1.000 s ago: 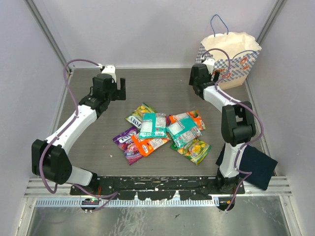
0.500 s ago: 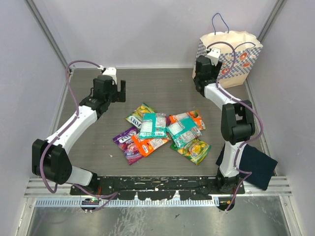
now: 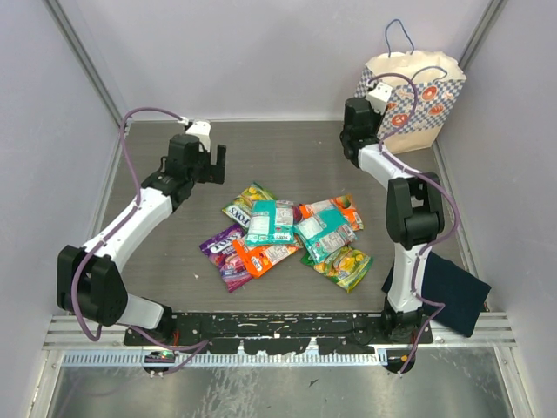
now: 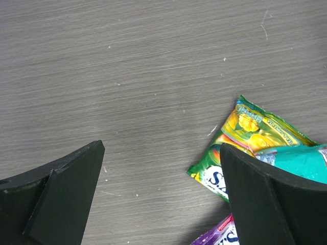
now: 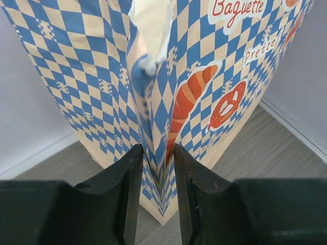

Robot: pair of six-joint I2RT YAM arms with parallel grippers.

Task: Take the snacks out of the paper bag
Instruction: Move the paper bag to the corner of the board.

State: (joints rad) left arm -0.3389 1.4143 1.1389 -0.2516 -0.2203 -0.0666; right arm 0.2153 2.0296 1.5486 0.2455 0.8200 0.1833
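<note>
We judge the main risk to be the grip itself. The right end effector is clamped on a thin side crease of the paper bag, and paper that thin could slip free or tear if the arm pulls or tips it sharply. The bag is in the far right corner of the desk, close to the walls, so a swing could crumple it there. We cannot see inside it, so a packet may remain. The snacks lie heaped mid-desk. The right arm reaches far forward, nearly stretched out. The left arm bends over the far left, and the left end effector hovers spread wide and empty just beside the heap.
</note>
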